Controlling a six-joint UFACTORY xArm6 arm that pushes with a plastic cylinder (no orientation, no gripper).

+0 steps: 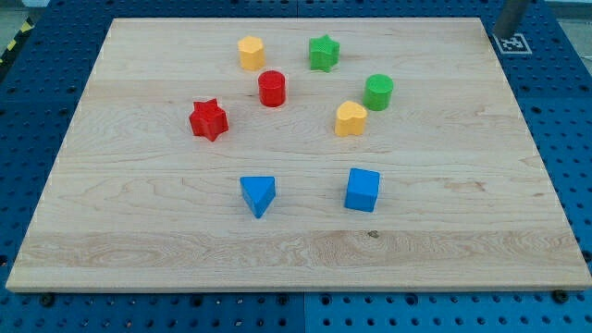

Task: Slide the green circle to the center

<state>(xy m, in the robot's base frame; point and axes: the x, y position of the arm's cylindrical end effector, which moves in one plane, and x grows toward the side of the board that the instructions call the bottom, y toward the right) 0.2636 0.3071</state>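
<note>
The green circle (378, 92) stands on the wooden board (296, 250), right of the board's middle and toward the view's top. A yellow heart-shaped block (351, 118) sits just below and left of it, nearly touching. My tip (505, 31) is at the view's top right corner, just off the board's corner, far from the green circle and all the other blocks.
A green star (324, 52), a yellow hexagon-like block (251, 53), a red circle (272, 89) and a red star (208, 119) lie in the upper half. A blue triangle (258, 195) and a blue cube (363, 190) lie lower. A black-and-white marker (511, 43) is by my tip.
</note>
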